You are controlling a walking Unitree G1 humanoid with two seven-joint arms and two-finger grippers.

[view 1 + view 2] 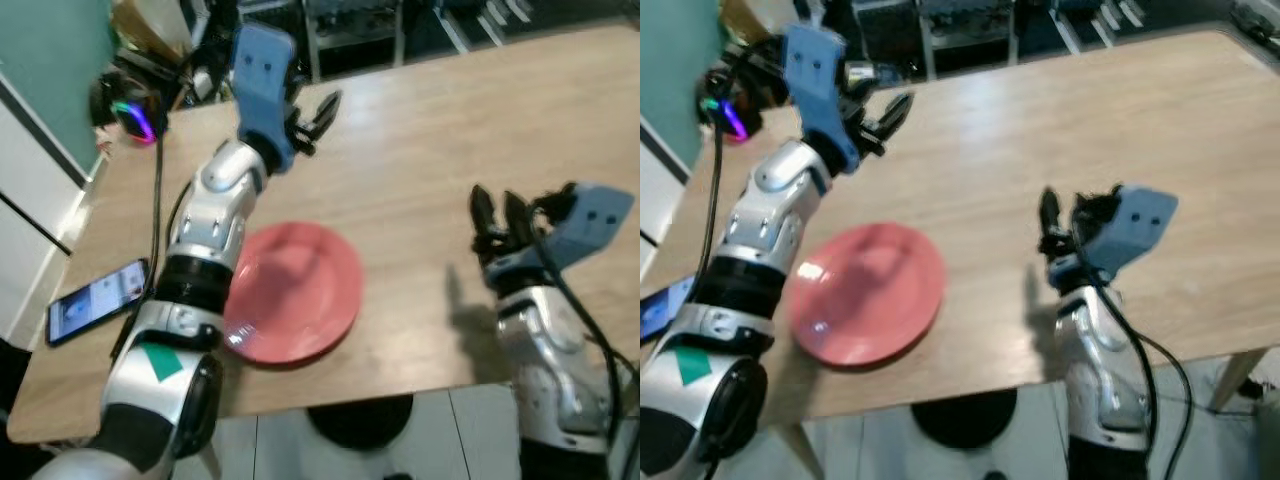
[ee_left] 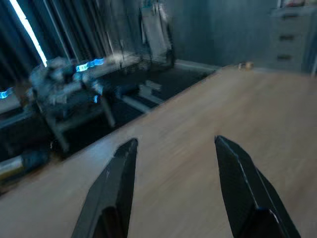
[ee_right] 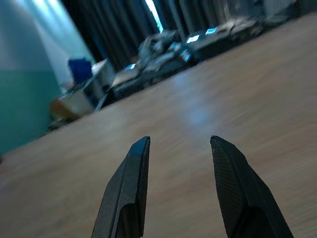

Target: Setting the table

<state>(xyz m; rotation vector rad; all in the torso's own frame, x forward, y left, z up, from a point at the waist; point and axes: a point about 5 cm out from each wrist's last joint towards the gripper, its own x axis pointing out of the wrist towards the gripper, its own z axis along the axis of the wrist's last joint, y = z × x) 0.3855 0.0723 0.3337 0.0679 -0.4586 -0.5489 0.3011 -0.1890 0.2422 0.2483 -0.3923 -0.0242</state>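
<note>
A red plate (image 1: pixel 300 290) lies on the wooden table (image 1: pixel 450 130) near its front edge, left of centre. My left gripper (image 1: pixel 322 112) is raised above the table beyond the plate, open and holding nothing; its forearm crosses the plate's left rim. In the left wrist view its fingers (image 2: pixel 114 188) spread over bare wood. My right gripper (image 1: pixel 495 215) hovers open over the table to the right of the plate, well apart from it. The right wrist view has its fingers (image 3: pixel 131 188) apart with nothing between them.
A phone (image 1: pixel 97 300) with a lit screen lies at the table's front left corner. Headphones (image 1: pixel 135 118) with a glowing ring sit at the far left, with a black cable running down past the arm. Dark furniture stands beyond the far edge.
</note>
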